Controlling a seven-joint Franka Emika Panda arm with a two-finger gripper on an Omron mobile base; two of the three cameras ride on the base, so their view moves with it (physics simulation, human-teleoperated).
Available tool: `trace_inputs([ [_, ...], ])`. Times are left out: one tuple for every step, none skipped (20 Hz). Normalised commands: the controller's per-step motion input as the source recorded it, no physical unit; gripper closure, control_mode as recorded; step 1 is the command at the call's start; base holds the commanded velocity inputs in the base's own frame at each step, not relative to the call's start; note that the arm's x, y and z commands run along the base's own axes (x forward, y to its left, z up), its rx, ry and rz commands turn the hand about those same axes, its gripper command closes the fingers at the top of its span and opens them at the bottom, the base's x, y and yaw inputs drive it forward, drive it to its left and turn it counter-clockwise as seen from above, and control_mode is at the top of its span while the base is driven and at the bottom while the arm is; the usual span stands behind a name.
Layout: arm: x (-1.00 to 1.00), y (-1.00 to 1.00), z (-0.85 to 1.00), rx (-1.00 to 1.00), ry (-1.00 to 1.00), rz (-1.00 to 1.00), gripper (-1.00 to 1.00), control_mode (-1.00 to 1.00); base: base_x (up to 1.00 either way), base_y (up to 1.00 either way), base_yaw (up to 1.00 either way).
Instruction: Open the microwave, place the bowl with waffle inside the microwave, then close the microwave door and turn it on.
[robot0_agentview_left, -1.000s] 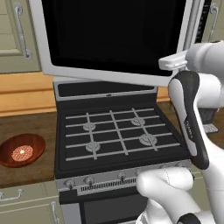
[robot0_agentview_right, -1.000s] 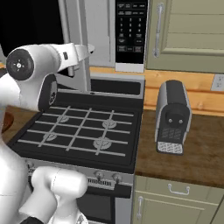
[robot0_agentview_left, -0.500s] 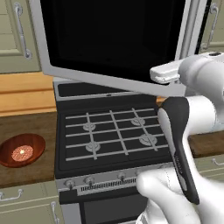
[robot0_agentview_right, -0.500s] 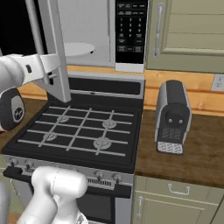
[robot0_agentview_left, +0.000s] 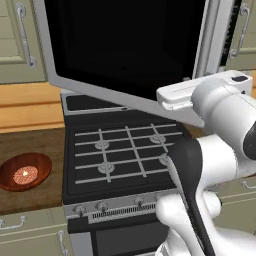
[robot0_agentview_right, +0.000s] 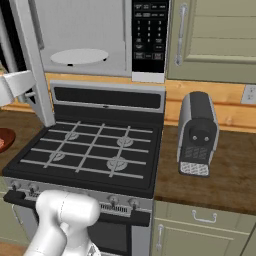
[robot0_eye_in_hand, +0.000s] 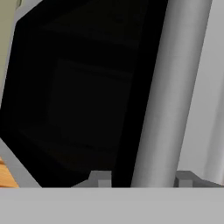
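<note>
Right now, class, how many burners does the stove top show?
4: on the stove, back left burner, back right burner, front left burner, front right burner. None seems hidden.

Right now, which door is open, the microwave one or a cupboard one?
The microwave door, the one with the big black window, is swung wide open over the stove. The beige cupboard doors are shut.

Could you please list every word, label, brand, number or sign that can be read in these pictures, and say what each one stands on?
No text can be read.
Keypad panel of the microwave: rows of small pale markings, too small and blurred to read.
Stove knobs, coffee machine, wall socket, microwave door: no legible lettering.
</note>
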Motion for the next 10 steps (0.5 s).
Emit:
trace_inputs([
  [0.00, 1.00, 0.00, 0.00, 0.00, 0.04, 1.00, -1.00, 0.00, 0.00, 0.00],
  [0.00, 1.00, 0.00, 0.00, 0.00, 0.04, 1.00, -1.00, 0.00, 0.00, 0.00],
  [0.00, 1.00, 0.00, 0.00, 0.00, 0.03, 1.00, -1.00, 0.00, 0.00, 0.00],
  [0.00, 1.00, 0.00, 0.00, 0.00, 0.04, 1.00, -1.00, 0.00, 0.00, 0.00],
  [0.00, 1.00, 0.00, -0.01, 0.00, 0.05, 1.00, -1.00, 0.00, 0.00, 0.00],
  [0.00, 1.00, 0.00, -0.03, 0.00, 0.03, 1.00, -1.00, 0.00, 0.00, 0.00],
  [0.00, 1.00, -0.01, -0.04, 0.00, 0.03, 1.00, -1.00, 0.00, 0.00, 0.00],
  [0.00, 1.00, -0.05, -0.05, 0.00, 0.02, 1.00, -1.00, 0.00, 0.00, 0.00],
  [0.00, 1.00, -0.06, -0.07, 0.00, 0.01, 1.00, -1.00, 0.00, 0.00, 0.00],
  [0.00, 1.00, 0.00, -0.08, -0.02, 0.00, 1.00, -1.00, 0.00, 0.00, 0.00],
])
